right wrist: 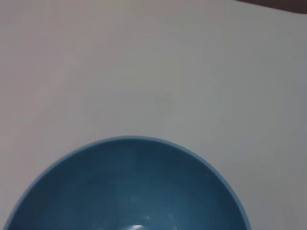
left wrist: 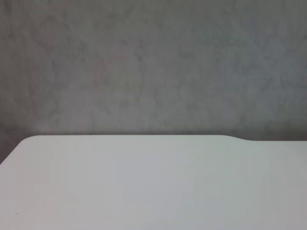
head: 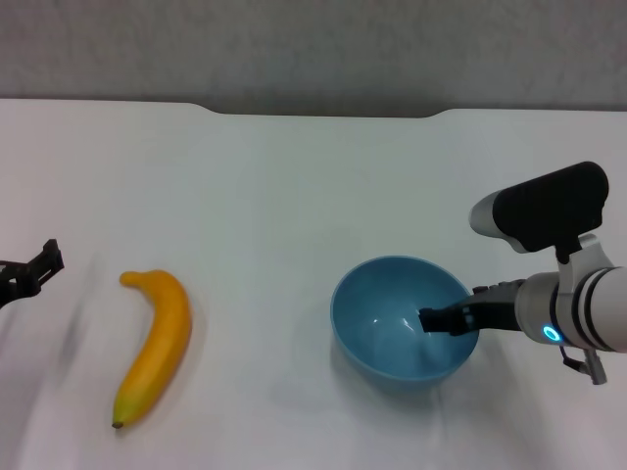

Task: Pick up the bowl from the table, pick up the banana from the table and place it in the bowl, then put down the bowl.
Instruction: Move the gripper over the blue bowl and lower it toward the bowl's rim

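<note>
Two grippers: right gripper (head: 438, 320) straddles bowl (head: 387, 338) rim, clamp state unclear; needs firm pinch before lift. Left gripper (head: 27, 272) beside banana (head: 156, 345), finger state unclear.

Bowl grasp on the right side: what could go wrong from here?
1. The right gripper straddles only one spot on the bowl's right rim, one finger inside; a deep, glossy bowl could tip or slip when lifted.
2. The banana looks longer than the bowl is wide, so it may overhang and topple out.
3. The left gripper sits at the table's left edge, still short of the banana.
</note>
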Robot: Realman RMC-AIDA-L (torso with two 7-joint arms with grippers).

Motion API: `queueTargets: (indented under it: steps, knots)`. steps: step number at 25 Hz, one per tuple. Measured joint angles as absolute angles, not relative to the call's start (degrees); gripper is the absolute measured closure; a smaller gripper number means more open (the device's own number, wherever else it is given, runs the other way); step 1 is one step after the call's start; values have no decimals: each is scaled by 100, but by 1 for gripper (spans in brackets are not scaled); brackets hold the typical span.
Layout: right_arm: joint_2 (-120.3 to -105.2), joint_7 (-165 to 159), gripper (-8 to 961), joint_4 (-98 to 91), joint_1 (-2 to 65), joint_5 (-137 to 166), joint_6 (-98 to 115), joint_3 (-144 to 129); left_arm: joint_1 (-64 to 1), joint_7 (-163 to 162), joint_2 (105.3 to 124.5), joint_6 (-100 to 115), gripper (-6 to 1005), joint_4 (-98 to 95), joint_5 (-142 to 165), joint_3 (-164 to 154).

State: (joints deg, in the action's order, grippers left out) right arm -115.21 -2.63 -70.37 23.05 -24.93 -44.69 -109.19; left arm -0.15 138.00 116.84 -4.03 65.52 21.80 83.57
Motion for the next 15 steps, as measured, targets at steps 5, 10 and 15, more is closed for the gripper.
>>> queueTargets:
  steps: [5, 10, 15]
  knots:
    - [-11516, -269, 128, -6943, 2302, -2482, -4393, -10915, -48, 13791, 11687, -411, 102, 6494, 2177, 8355]
    - [-11513, -302, 132, -6722, 2309, -2503, -4207, -10932, -91, 13788, 11694, -416, 103, 6423, 2173, 8346]
    - [-11513, -301, 135, -6708, 2313, -2504, -4175, -10968, -88, 13785, 11699, -419, 103, 6419, 2171, 8343]
